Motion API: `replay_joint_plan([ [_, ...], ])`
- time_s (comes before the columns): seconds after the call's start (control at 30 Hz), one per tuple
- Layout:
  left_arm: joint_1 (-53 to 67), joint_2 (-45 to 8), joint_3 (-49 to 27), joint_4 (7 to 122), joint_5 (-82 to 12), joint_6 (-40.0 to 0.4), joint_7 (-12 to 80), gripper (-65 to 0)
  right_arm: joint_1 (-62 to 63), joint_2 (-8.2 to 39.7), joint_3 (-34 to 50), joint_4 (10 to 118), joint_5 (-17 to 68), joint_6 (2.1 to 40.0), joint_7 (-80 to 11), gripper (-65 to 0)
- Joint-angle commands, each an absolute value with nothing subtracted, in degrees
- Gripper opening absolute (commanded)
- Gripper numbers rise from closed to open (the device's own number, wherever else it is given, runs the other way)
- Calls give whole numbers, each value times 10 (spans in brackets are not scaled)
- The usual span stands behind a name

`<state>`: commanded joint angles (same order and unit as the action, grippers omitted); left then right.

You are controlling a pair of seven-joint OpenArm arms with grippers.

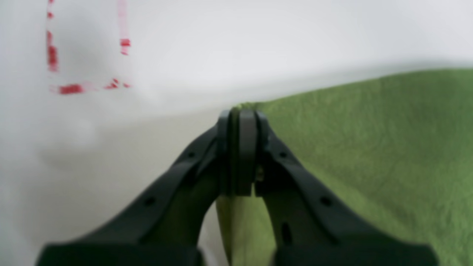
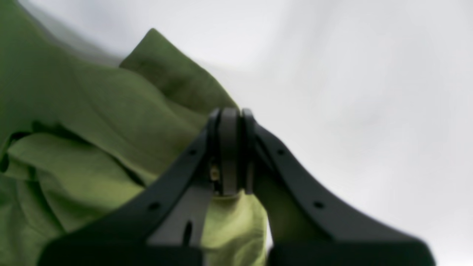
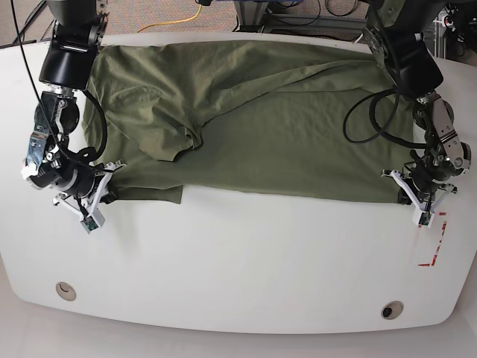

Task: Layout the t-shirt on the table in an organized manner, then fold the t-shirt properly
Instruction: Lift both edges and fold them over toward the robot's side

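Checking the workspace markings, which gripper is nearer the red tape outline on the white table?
Left. The left gripper sits just beside the red tape outline; the right gripper is across the table.

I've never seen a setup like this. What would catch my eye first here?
The big olive-green t-shirt spread across the far half of the white table. Next, the two black arms, each pinching a near corner of the cloth: the left pincer on the base view's right, the right pincer on its left. Red tape marks sit by the left pincer.
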<state>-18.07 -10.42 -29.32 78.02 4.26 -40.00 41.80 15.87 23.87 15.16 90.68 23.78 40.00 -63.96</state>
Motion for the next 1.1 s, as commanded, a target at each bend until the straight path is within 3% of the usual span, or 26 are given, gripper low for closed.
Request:
replay_joint_plan([
  [0.53,-121,-99,-292,907,43,-400,474,-650,113,234,202,1053,241,400,-756,-648],
  [0.83,-65,-104,-293,916,44,-400,474,-650,24,232,202,1099,242,400,-757,-647],
  [1.1,-16,-114,-293,926,44,-400,474,-650,-23,200,234,1098,242,400,-757,-644],
])
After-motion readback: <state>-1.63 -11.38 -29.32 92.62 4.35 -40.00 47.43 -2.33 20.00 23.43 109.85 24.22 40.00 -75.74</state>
